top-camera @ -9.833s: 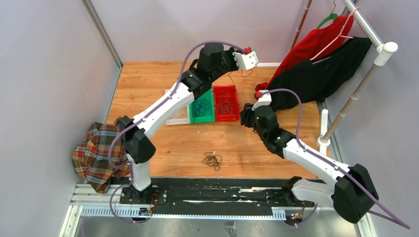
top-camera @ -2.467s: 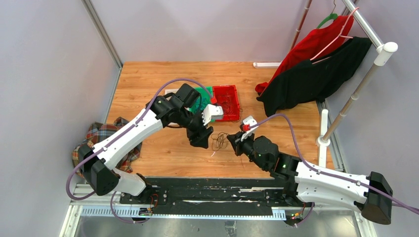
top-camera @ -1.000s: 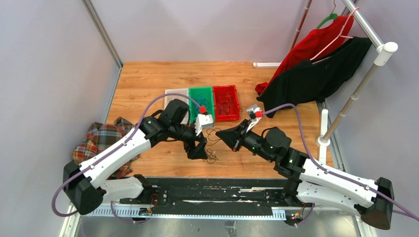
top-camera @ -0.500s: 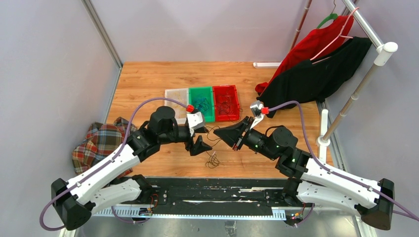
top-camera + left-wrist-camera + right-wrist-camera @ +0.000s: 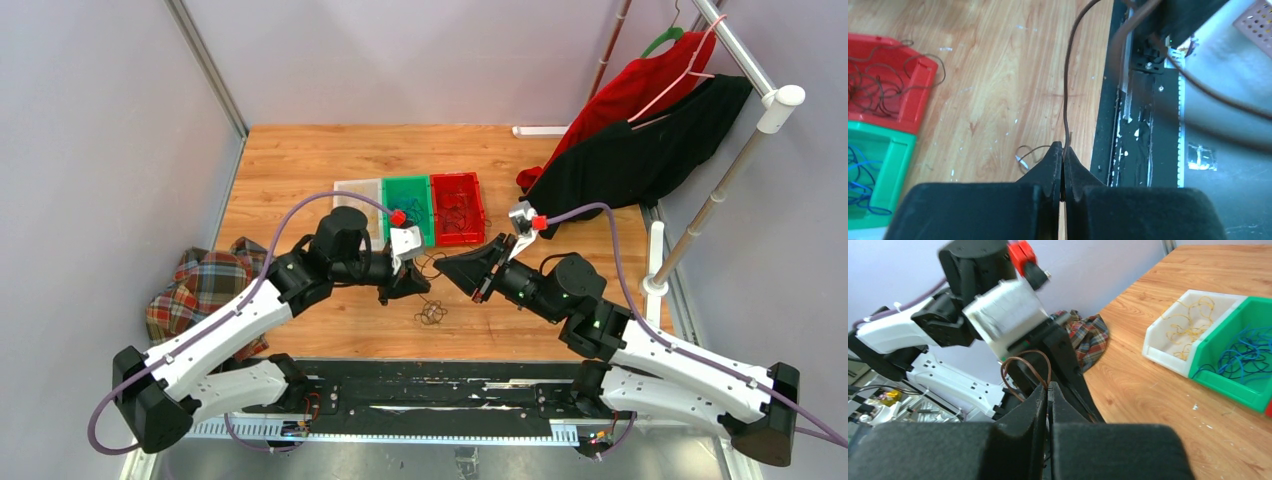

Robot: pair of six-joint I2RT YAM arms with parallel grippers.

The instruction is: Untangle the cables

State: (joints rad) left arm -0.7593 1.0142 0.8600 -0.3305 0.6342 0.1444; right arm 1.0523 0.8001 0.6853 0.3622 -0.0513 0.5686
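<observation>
The left pincer [image 5: 1063, 149], spread wide a moment ago, is now pressed together on a thin dark strand of the cables [image 5: 1067, 95], and it has edged right toward the right pincer [image 5: 1048, 390]. That one stays clamped on a brown loop of the same tangle. Both hover close together above the surface [image 5: 300, 160], on the near side of the red bin [image 5: 481, 205] and green bin [image 5: 408, 180]. The rest of the tangle bunches just below them, slightly farther in than before.
</observation>
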